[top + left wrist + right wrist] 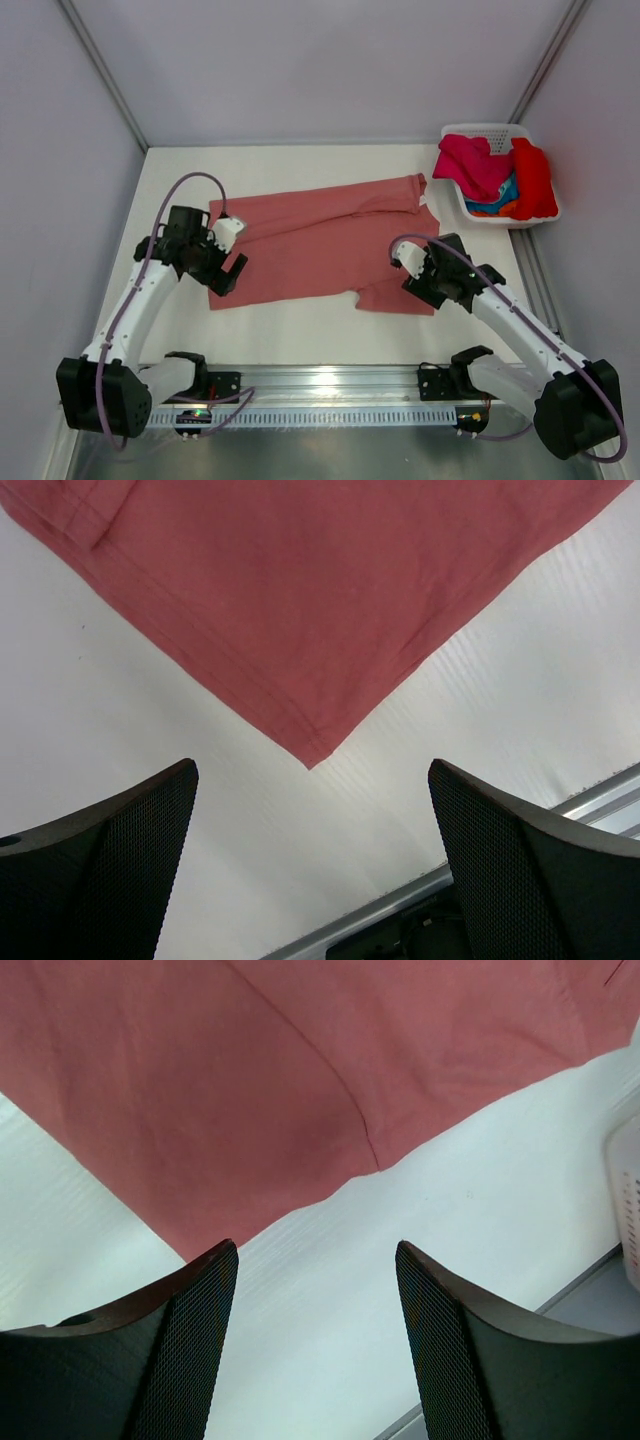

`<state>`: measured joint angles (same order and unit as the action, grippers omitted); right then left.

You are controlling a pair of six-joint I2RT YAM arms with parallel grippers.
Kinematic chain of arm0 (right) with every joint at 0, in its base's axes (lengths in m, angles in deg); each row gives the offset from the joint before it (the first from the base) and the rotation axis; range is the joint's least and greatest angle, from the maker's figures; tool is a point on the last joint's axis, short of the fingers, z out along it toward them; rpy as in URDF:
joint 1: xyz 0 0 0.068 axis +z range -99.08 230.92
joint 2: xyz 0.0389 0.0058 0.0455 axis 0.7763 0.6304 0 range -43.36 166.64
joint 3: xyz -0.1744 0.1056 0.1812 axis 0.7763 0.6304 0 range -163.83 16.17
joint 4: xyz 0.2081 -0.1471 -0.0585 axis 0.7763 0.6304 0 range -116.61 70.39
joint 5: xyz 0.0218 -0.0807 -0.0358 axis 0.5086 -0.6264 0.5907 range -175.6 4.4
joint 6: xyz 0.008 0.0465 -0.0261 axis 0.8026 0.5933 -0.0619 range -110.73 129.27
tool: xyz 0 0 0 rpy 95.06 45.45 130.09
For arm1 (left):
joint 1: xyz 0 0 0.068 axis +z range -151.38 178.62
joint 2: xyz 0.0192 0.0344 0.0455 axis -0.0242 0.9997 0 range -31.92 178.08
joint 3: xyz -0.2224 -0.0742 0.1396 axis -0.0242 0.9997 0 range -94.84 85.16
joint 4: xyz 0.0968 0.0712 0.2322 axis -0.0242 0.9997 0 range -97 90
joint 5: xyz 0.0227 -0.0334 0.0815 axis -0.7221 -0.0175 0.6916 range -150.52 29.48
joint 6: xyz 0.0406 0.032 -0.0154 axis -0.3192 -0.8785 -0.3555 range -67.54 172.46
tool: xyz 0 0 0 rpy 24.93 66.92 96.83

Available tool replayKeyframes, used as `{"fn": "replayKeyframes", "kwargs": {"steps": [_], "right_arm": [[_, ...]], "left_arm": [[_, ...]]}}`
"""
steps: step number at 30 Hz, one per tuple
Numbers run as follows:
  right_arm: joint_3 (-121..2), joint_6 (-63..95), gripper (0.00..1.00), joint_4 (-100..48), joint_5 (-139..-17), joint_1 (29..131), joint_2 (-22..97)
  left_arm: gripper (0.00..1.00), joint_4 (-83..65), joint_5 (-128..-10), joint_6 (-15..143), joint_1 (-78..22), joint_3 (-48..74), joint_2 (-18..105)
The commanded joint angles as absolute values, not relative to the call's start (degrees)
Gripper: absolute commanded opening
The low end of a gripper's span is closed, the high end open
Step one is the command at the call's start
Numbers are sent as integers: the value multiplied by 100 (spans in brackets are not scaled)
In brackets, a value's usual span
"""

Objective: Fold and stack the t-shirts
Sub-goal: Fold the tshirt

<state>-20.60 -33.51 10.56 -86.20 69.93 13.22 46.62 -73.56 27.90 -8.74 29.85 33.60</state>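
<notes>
A salmon t-shirt [320, 240] lies spread flat across the middle of the white table. My left gripper [230, 272] hovers open over its near left corner. In the left wrist view that corner [310, 750] points down between the fingers of the open left gripper [312, 770], and nothing is held. My right gripper [415, 280] hangs open above the shirt's near right edge. In the right wrist view the salmon t-shirt [250, 1080] lies just beyond the empty right gripper [315, 1250]. More t-shirts, magenta [470, 165], red [533, 180], blue [505, 190] and orange [485, 210], sit bunched in the basket.
A white plastic basket [485, 130] stands at the back right corner of the table; its wall [628, 1190] shows at the right edge of the right wrist view. A metal rail [330, 385] runs along the near table edge between the arm bases. Grey walls enclose the table.
</notes>
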Motion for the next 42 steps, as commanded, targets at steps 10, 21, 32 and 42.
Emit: {"fn": "replayKeyframes", "kwargs": {"steps": [10,21,32,42], "right_arm": [[-1064,-3344,68,47,-8999,6991,1149],[-923,-3529,68,-507,-9290,6982,2098],[-870,-3573,68,-877,-9694,6991,2520],[-747,-3687,61,-491,-9606,6982,2336]], "left_arm": [[99,2791,-6650,2398,-956,4614,2960],[99,2297,-5578,2257,-1799,4754,4041],[99,2385,-5174,2407,-1940,4912,4033],[99,2780,-5164,2188,-1940,5080,3629]]}}
